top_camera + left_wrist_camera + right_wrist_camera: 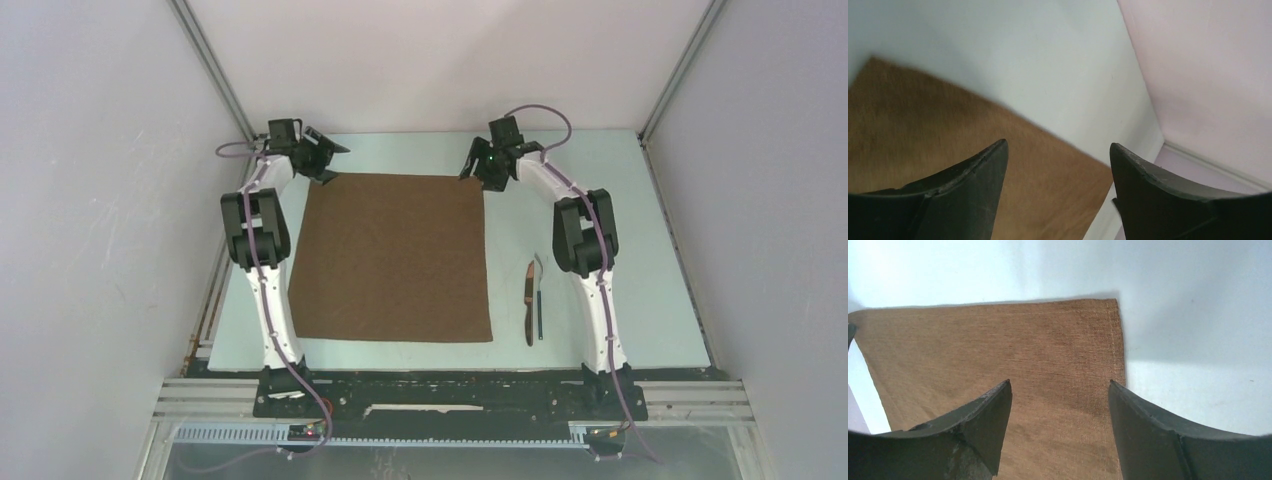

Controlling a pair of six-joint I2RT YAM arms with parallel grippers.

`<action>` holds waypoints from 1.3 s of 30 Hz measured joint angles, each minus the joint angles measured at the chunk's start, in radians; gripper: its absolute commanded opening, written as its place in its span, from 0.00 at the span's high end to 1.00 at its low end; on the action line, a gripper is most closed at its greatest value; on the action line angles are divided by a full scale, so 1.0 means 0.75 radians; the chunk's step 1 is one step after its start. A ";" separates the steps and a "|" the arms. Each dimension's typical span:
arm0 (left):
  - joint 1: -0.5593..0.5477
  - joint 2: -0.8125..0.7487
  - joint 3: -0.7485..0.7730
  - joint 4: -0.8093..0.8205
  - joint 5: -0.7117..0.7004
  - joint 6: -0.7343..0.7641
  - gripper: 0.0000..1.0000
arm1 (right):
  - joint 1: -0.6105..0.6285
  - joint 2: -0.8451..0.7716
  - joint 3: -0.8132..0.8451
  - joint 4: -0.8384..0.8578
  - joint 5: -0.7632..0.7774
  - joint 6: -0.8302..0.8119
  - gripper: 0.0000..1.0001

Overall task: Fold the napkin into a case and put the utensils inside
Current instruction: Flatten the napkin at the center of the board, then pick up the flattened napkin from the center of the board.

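Napkin (395, 258) lies flat, no fold made yet, its far corners beneath the wide-open, empty right gripper (1060, 385) and, probably, the blurry-viewed left gripper (1058, 150); utensils (532, 300) lie on the tabletop (640, 200), much nearer the robot than the right gripper.

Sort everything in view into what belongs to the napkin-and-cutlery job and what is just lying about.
Belongs to the job:
napkin, spread flat
knife
thin dark-handled utensil beside it
left gripper and right gripper, both open near the napkin's far corners

Just there:
table
walls
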 measured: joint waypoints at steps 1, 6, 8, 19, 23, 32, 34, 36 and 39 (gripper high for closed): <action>-0.005 -0.043 -0.035 -0.016 -0.004 0.031 0.20 | 0.001 0.000 0.039 -0.048 0.011 -0.026 0.21; -0.055 -0.467 -0.387 -0.042 -0.029 0.108 0.20 | 0.024 -0.136 0.066 -0.242 0.097 -0.142 0.20; -0.092 -0.656 -0.504 -0.029 -0.030 0.129 0.17 | 0.036 -0.290 -0.056 -0.283 0.103 -0.174 0.21; -0.234 -1.535 -1.203 -0.222 -0.125 0.434 0.13 | 0.312 -1.121 -0.948 -0.352 0.013 -0.142 0.21; -0.228 -1.788 -1.338 -0.469 -0.284 0.562 0.13 | 0.476 -1.168 -1.162 -0.465 0.077 0.098 0.22; -0.228 -2.119 -1.392 -0.637 -0.346 0.629 0.13 | 0.631 -1.409 -1.392 -0.625 0.202 0.593 0.45; -0.228 -2.114 -1.391 -0.646 -0.338 0.640 0.14 | 0.636 -1.408 -1.416 -0.626 0.210 0.661 0.44; -0.228 -2.083 -1.391 -0.654 -0.330 0.658 0.14 | 0.642 -1.395 -1.433 -0.624 0.213 0.712 0.43; -0.228 -2.051 -1.390 -0.664 -0.313 0.685 0.14 | 0.661 -1.351 -1.440 -0.617 0.218 0.768 0.40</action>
